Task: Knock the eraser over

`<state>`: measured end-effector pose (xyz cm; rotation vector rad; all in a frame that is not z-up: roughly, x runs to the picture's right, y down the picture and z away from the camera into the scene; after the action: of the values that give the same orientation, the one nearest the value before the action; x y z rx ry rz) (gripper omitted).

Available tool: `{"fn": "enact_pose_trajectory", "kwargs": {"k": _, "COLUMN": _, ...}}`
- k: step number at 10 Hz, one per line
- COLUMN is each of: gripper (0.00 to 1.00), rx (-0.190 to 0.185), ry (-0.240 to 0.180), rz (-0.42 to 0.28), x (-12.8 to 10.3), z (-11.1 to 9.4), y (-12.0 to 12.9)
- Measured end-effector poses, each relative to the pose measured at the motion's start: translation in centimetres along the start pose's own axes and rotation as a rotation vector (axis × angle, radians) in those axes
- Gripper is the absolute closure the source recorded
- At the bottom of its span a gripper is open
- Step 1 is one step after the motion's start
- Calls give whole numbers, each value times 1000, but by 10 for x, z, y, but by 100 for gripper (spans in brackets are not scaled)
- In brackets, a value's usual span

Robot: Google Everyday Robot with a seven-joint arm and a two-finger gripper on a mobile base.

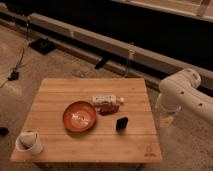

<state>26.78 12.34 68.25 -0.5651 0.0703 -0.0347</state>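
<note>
One cup point(30, 142), one orange bowl point(66, 118), one eraser point(121, 123); claw point(167, 113) beside table's point(55, 100) right edge, grip cannot be told.

Setting: an indoor robot test area or lab. A wooden table point(140, 145) stands on a bare speckled floor point(60, 67), with loose cables point(17, 62) and a dark flat unit point(42, 46) on the floor beyond the table's far left corner. A long pale rail point(100, 42) runs along a dark wall point(150, 30) behind the far edge. A white robot arm point(189, 92) stands off the right edge, its hand point(167, 116) just outside that edge.
</note>
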Motion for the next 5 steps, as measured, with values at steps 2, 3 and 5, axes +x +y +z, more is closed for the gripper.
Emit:
{"fn": "enact_pose_trajectory", "kwargs": {"k": 2, "gripper": 35, "rx": 0, "ry": 0, "rz": 1, "x": 1, "z": 0, "y": 0}}
{"fn": "enact_pose_trajectory", "kwargs": {"k": 3, "gripper": 35, "rx": 0, "ry": 0, "rz": -1, "x": 0, "z": 0, "y": 0}}
{"fn": "enact_pose_trajectory", "kwargs": {"k": 5, "gripper": 35, "rx": 0, "ry": 0, "rz": 0, "x": 0, "z": 0, "y": 0}}
